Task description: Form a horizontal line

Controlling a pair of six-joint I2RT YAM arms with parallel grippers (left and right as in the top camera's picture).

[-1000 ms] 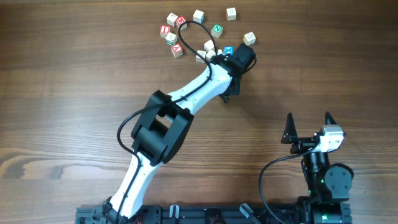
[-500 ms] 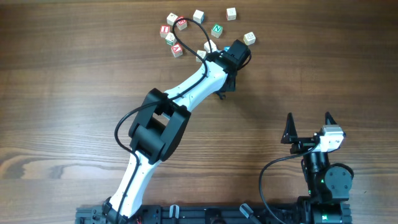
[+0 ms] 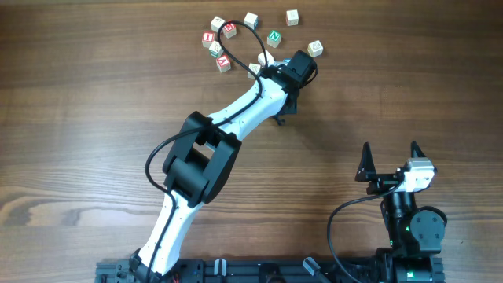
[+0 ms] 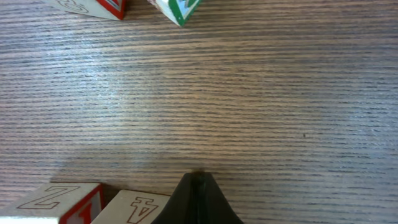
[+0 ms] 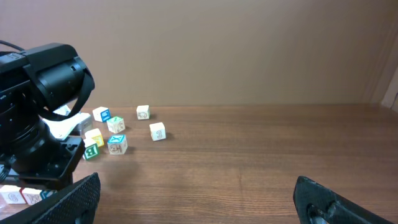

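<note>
Horizontal line (image 5: pixel 20 195) beside closed left jaws; right jaws wide apart

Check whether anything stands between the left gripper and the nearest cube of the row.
Nothing visible does. From the left wrist, the shut left gripper sits directly beside the nearest letter cube, with no object between them; only the table lies ahead.
</note>
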